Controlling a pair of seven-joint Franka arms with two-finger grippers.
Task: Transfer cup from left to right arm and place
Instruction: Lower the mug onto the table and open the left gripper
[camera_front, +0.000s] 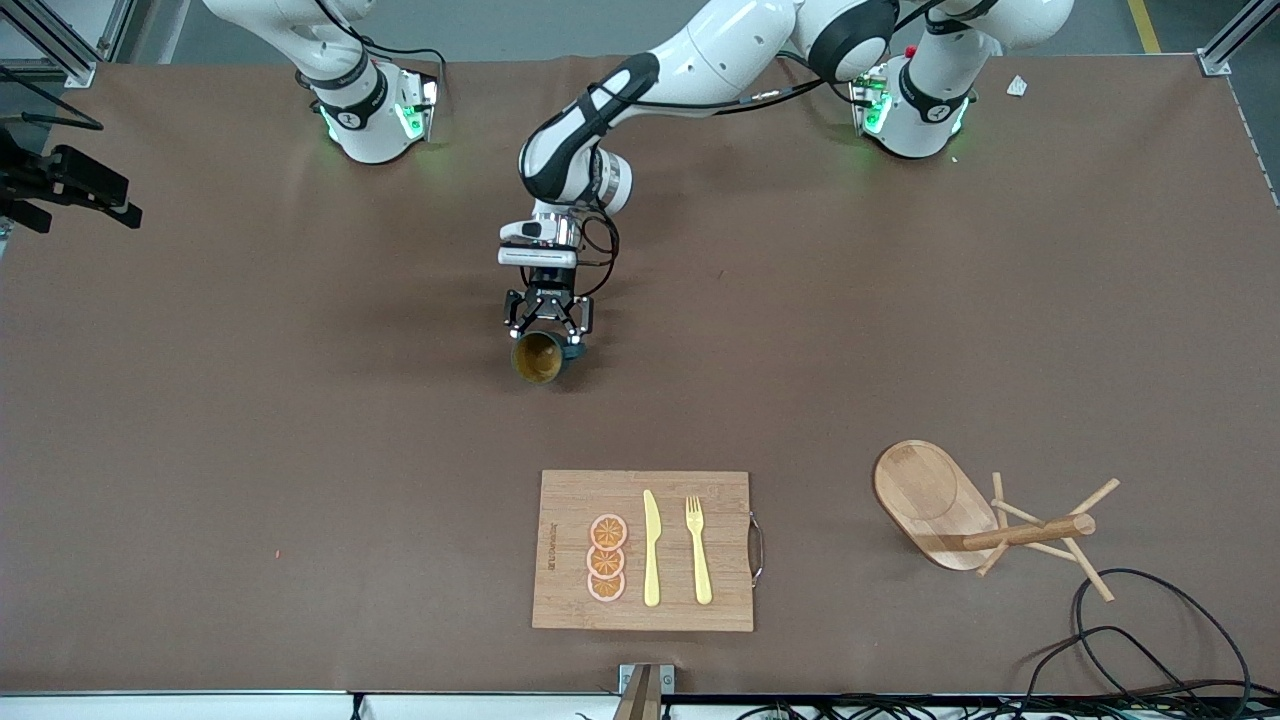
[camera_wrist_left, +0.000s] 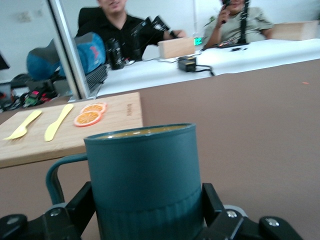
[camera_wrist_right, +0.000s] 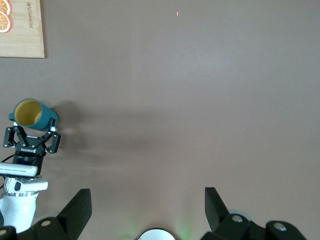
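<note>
The dark teal cup (camera_front: 538, 358) with a tan-yellow inside is held in my left gripper (camera_front: 546, 325), whose fingers are shut on its lower body. It hangs over the middle of the table, its mouth tipped toward the front camera. In the left wrist view the cup (camera_wrist_left: 145, 170) fills the space between the fingers (camera_wrist_left: 82, 205), handle to one side. My right gripper (camera_wrist_right: 147, 200) is open and empty, high over the table. Its wrist view looks down on the cup (camera_wrist_right: 32, 112) and the left gripper (camera_wrist_right: 31, 140). The right gripper is at the far left edge of the front view.
A wooden cutting board (camera_front: 560, 600) lies near the front edge with three orange slices (camera_front: 606, 558), a yellow knife (camera_front: 651, 550) and a yellow fork (camera_front: 698, 550). A wooden mug rack (camera_front: 985, 520) lies tipped over toward the left arm's end, with black cables (camera_front: 1150, 640) nearby.
</note>
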